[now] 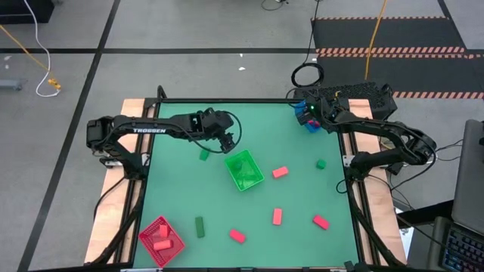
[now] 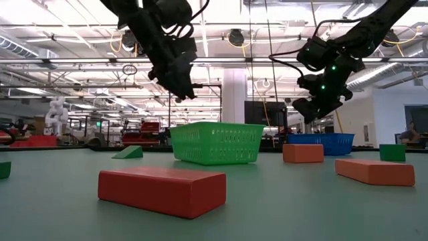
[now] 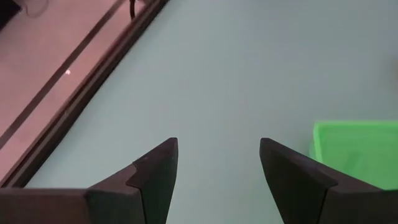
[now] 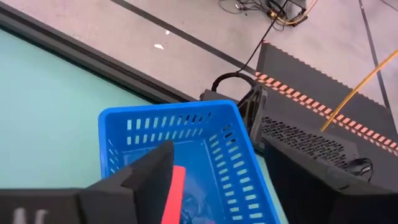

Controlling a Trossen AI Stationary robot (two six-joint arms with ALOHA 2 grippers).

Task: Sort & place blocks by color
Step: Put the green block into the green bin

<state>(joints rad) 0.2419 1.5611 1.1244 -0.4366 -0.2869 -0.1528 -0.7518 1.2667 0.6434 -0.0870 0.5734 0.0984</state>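
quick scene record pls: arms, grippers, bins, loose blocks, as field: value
left gripper: open, empty, above the mat just off the green bin's far-left corner
right gripper: jaws apart, over the blue bin
green bin: mid-mat, contents not clear
blue bin: far right corner, a red block shows inside
red bin: near left corner, red blocks inside
loose red blocks: four, on the right and near half of the mat
loose green blocks: three, scattered on the mat
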